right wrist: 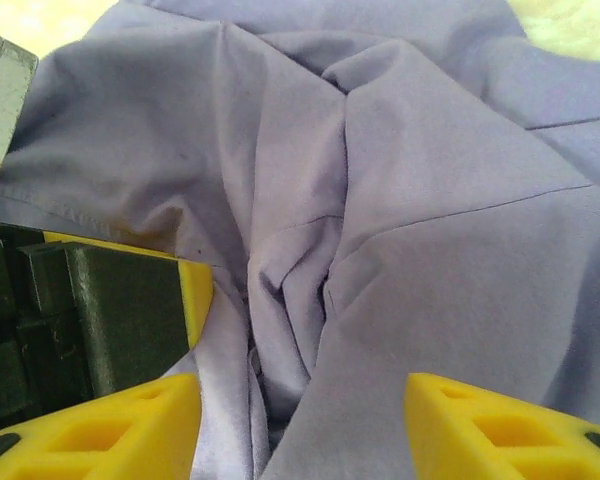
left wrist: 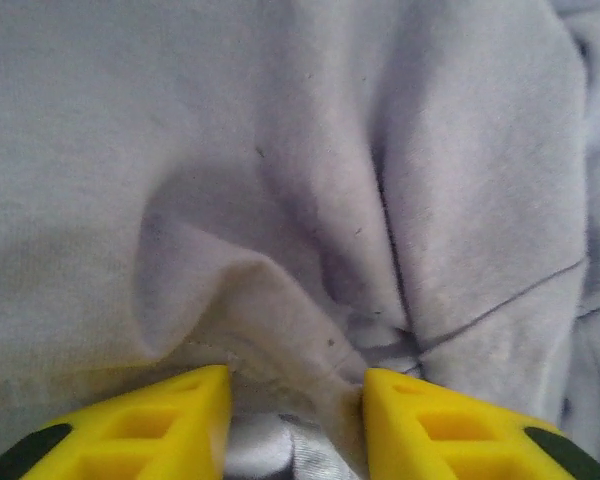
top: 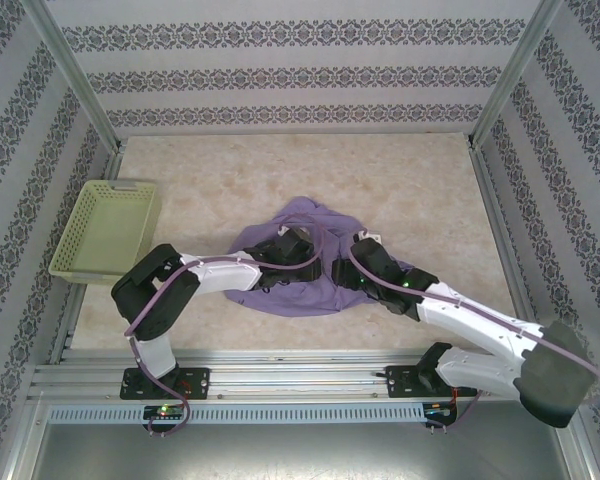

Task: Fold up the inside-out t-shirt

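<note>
Top external view, item one: inside-out t-shirt [top: 298, 296], lavender-purple, crumpled in a low heap on the beige table [top: 420, 180], near the middle and towards the near edge. Both arms reach in over it, one from each side, their ends close together above the cloth.

Item two: yellow-green basket [top: 120, 187], at the table's left edge, well apart from the shirt.

Left wrist view: left gripper [left wrist: 297, 400], yellow fingers partway closed, tips pressed into the cloth. A raised fold of fabric is bunched between them and touches both. Whether the fold is truly clamped cannot be told. Creases run in towards that fold.

Right wrist view: right gripper [right wrist: 300, 420], yellow fingers wide apart and above the shirt. Loose pleats lie between them; nothing is gripped. A dark finger with a yellow face, belonging to the other arm, sits just beside it at the picture's left, on the same cloth
</note>
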Robot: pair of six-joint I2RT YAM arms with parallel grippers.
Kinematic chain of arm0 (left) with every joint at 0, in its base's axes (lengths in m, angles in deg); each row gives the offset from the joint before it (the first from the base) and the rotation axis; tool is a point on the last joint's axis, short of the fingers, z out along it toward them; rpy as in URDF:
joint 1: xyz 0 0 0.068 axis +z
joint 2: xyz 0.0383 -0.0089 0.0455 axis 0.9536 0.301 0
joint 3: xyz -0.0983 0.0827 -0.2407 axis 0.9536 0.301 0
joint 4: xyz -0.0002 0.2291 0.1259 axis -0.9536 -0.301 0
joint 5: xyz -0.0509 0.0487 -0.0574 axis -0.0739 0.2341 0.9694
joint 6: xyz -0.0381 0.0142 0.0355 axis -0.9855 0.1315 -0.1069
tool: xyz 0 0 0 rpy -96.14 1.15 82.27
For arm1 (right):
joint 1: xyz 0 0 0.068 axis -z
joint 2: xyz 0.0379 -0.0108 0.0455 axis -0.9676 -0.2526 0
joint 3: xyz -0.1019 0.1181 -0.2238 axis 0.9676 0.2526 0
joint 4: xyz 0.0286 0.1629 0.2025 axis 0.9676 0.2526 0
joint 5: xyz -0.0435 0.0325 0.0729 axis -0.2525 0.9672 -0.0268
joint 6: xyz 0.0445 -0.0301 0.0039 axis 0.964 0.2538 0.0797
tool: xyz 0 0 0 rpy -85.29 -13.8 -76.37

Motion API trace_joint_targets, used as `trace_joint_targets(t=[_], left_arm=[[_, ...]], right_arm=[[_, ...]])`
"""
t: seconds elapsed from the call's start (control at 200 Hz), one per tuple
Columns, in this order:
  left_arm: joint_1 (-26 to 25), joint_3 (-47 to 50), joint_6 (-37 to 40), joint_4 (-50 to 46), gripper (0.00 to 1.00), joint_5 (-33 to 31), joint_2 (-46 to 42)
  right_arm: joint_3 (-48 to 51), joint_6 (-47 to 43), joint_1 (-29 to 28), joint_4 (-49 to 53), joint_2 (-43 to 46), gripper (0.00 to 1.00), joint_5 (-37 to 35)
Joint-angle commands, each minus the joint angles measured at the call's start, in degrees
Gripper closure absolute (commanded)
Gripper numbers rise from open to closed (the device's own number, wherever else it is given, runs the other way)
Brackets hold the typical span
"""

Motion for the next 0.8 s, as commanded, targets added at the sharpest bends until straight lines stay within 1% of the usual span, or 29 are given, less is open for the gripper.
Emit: trace_joint_targets(t=[0.0,0.14,0.215,0.31,0.485,0.56,0.61,0.669,0.754,0.794], left_arm=[[0.8,0.5,0.3,0.7,0.73,-0.7,0.4],[1.0,4.1,0.4,4.6,0.93,0.9,-2.0],[1.0,7.6,0.1,8.0,1.00,1.7,-4.7],[1.0,12.6,-0.7,11.8,1.00,1.9,-8.8],[0.5,20.7,-1.1,17.5,1.00,2.2,-15.7],[0.2,23.3,-0.9,19.2,1.00,2.3,-18.0],[0.1,24.8,-0.7,20.3,1.00,2.1,-19.4],[0.1,26.3,-0.3,20.9,1.00,1.8,-21.1],[0.2,27.9,0.4,21.1,1.00,0.8,-23.8],[0.2,28.6,0.8,20.7,1.00,0.0,-25.2]], right_arm=[[-4.3,-1.4,0.4,-0.6,-4.2,0.47,0.9],[-8.5,-2.0,1.2,-0.6,-11.9,0.51,2.2],[-10.9,-2.3,1.9,-0.2,-15.8,0.54,2.8],[-13.9,-1.8,2.6,1.7,-20.3,0.58,1.5],[-16.2,-1.5,2.6,2.8,-25.4,0.58,-1.5],[-17.7,-1.9,2.5,3.4,-27.7,0.61,-1.4],[-18.7,-2.1,2.3,3.5,-29.0,0.67,-1.1],[-20.0,-2.9,2.0,3.2,-30.0,0.80,-0.5],[-23.1,-4.3,0.8,4.7,-30.9,0.99,-1.5],[-24.9,-5.3,-0.1,5.9,-30.8,1.00,-2.7]])
